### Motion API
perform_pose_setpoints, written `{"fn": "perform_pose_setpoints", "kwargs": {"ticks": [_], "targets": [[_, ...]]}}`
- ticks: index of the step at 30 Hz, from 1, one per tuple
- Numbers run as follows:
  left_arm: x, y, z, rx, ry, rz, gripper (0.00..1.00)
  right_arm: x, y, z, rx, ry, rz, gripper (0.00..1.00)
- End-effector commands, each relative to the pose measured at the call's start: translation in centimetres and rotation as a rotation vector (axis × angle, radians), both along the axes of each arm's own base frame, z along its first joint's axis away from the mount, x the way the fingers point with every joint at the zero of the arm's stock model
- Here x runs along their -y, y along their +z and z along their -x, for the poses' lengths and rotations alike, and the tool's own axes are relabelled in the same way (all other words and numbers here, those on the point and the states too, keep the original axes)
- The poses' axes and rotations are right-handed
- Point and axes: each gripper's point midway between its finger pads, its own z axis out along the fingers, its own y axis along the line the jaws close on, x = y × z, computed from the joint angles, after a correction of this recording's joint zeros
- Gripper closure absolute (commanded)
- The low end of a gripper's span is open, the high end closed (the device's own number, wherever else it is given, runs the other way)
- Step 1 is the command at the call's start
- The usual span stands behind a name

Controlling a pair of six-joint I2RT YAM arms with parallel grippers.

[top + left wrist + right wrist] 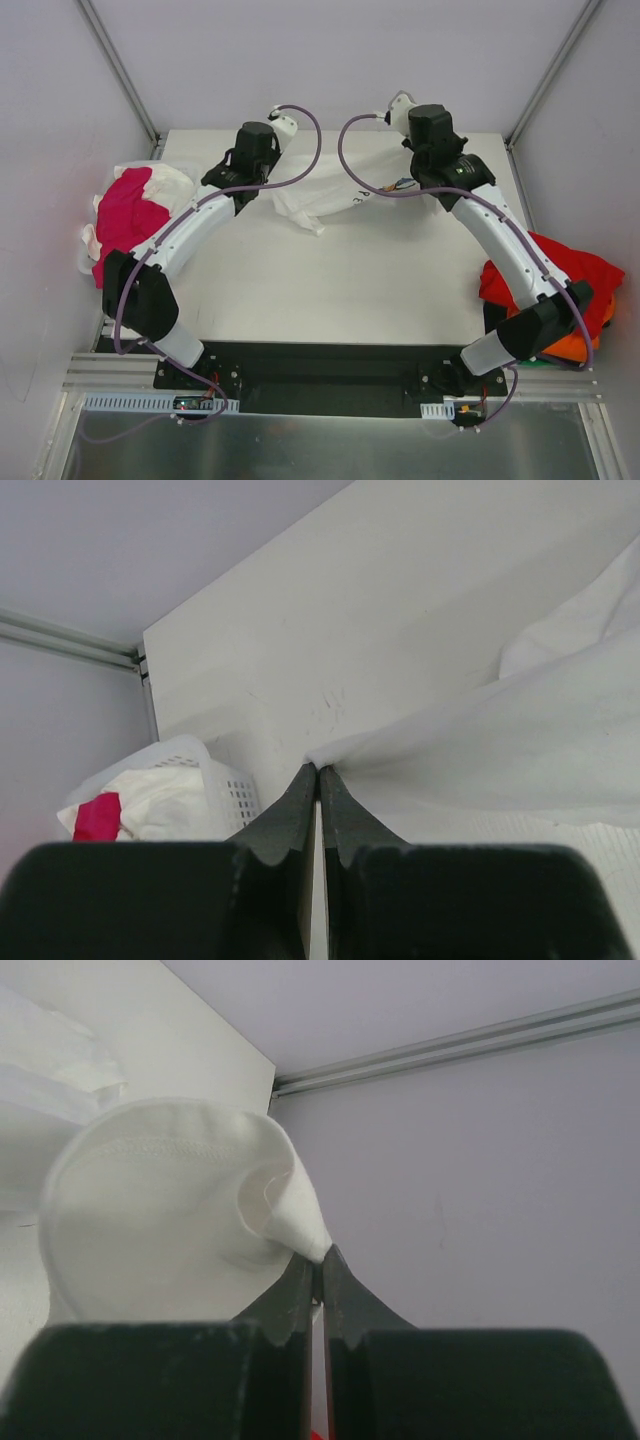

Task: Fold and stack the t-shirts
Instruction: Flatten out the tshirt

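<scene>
Two robot arms hold a white t-shirt between them over the far half of the counter. The left tool is shut tight on a thin edge of the cloth, which runs away to the right of its tips in a taut sheet above the counter's surface. The right tool is likewise pinched closed, gripping a corner of the same shirt where a stitched hem curls round in a loop beside the tips. Seen from above, the garment lies bunched and creased across the counter's far middle, with dark lettering and a touch of blue print showing on the part toward the counter's right side; the lettering cannot be read in full. At the counter's left edge sits a white basket holding a magenta t-shirt heaped with other white cloth. At the counter's right edge, partly behind the right arm, a red t-shirt lies crumpled over an orange t-shirt, both spilling past the counter's rim. The near half of the counter carries neither shirt.
</scene>
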Motion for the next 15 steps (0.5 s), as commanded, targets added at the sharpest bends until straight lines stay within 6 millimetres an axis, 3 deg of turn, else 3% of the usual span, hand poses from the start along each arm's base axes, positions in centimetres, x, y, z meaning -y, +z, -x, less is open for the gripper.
{"fn": "perform_pose_setpoints", "kwargs": {"ticks": [1,10,15], "targets": [[-0.3,2.7,-0.8,0.077,0.040,0.033,1.00,0.9,6.0,1.7,0.171,0.023,-0.063,0.98],[-0.6,4.5,0.3,0.111,0.039,0.063,1.00,0.5,9.1,2.8,0.253,0.097,-0.070,0.98],[0.0,5.6,0.9,0.127,0.008,0.121,1.00,-0.3,8.9,3.5,0.246,0.144,-0.077,0.99]]}}
